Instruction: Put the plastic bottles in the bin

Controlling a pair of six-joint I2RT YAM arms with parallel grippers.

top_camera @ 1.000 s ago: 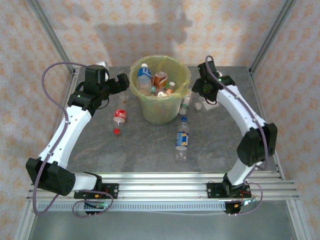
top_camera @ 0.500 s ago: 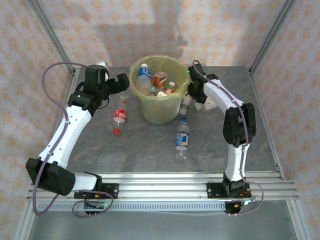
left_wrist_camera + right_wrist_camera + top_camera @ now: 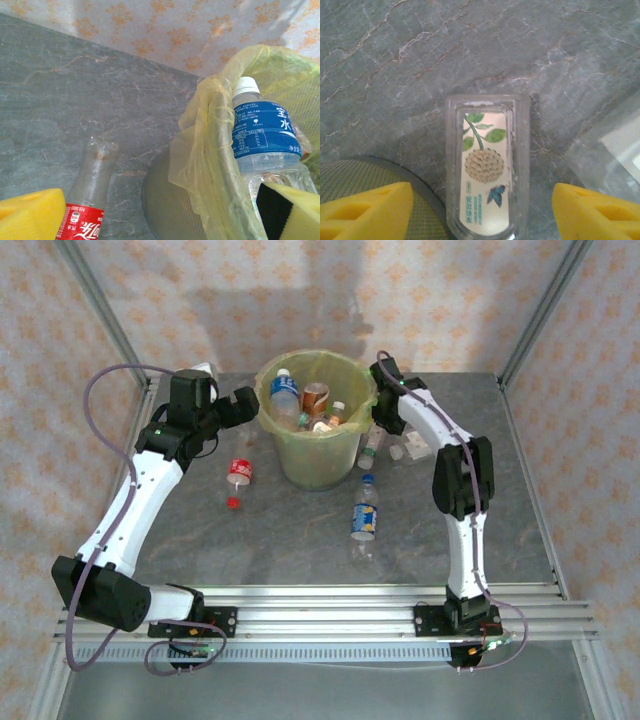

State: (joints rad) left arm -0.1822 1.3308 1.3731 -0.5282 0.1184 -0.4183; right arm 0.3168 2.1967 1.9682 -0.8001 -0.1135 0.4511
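Right gripper (image 3: 482, 212) open, its yellow pads on either side of a clear flat-sided plastic bottle (image 3: 487, 170) with a plant-print label, not touching it. The bottle rests on the grey marble table (image 3: 420, 60), just beside the round pale-green bin (image 3: 360, 175). Left gripper (image 3: 161, 210) is wide open, holding nothing.

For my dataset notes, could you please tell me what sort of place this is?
Probably a robotics lab test cell: the left arm and right arm are bolted to an aluminium rail, metal frame posts edge the grey table, and patterned wallpaper panels form a backdrop.
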